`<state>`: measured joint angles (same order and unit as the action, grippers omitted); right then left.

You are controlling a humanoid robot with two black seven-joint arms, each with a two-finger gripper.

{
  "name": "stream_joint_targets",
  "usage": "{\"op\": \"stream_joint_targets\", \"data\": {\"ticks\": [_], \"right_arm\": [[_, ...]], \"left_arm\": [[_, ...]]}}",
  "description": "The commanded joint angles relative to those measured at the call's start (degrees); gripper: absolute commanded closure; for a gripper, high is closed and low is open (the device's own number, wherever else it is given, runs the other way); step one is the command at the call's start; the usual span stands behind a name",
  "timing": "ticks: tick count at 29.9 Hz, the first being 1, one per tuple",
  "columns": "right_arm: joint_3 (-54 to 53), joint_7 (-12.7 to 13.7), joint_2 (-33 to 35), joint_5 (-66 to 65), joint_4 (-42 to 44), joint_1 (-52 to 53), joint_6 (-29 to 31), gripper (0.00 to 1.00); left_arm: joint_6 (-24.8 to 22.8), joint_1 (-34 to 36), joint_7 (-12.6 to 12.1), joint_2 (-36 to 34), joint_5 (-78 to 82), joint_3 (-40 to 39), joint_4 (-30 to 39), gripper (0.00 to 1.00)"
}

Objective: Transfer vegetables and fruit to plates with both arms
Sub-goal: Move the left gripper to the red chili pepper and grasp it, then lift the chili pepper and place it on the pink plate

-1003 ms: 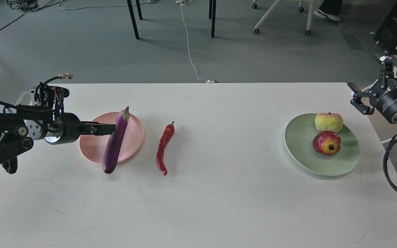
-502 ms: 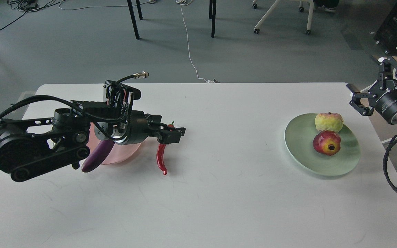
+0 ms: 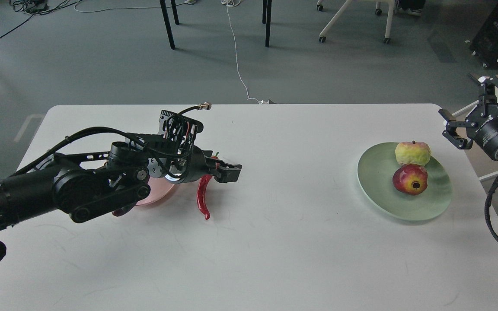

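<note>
Head view: grey floor with chair legs and cables lies beyond our white table (image 3: pixel 249 242). Our left gripper (image 3: pixel 227 170) reaches over the upper end of the red chili pepper (image 3: pixel 202 196); whether its fingers are parted or clenched we cannot tell. Behind it, under our arm, lie the pink plate (image 3: pixel 156 194) and a sliver of eggplant (image 3: pixel 121 211). Our right gripper (image 3: pixel 458 131) hovers released, just right of the green plate (image 3: pixel 378 190), which holds the yellow-green fruit (image 3: pixel 412 152) and the dark red fruit (image 3: pixel 410 179).

Left claw (image 3: pixel 227 169) reaches rightward, low; right claw (image 3: pixel 463 129) raised, spread.
</note>
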<state>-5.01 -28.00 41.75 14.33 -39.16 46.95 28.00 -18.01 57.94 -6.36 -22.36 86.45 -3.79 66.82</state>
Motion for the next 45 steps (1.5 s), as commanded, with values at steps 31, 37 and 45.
{"op": "stream_joint_targets", "data": {"ticks": [31, 37, 45], "right_arm": [[-0.09, 0.0, 0.09, 0.0, 0.13, -0.45, 0.0, 0.01], [-0.09, 0.0, 0.09, 0.0, 0.13, -0.45, 0.0, 0.01], [-0.09, 0.0, 0.0, 0.0, 0.13, -0.45, 0.0, 0.01]], "left_arm": [[-0.36, -0.73, 1.26, 5.31, 1.44, 4.15, -11.89, 0.16], [-0.36, -0.73, 0.65, 5.31, 1.44, 4.15, -11.98, 0.52], [-0.36, -0.46, 0.12, 6.18, 1.44, 4.06, -11.98, 0.8]]}}
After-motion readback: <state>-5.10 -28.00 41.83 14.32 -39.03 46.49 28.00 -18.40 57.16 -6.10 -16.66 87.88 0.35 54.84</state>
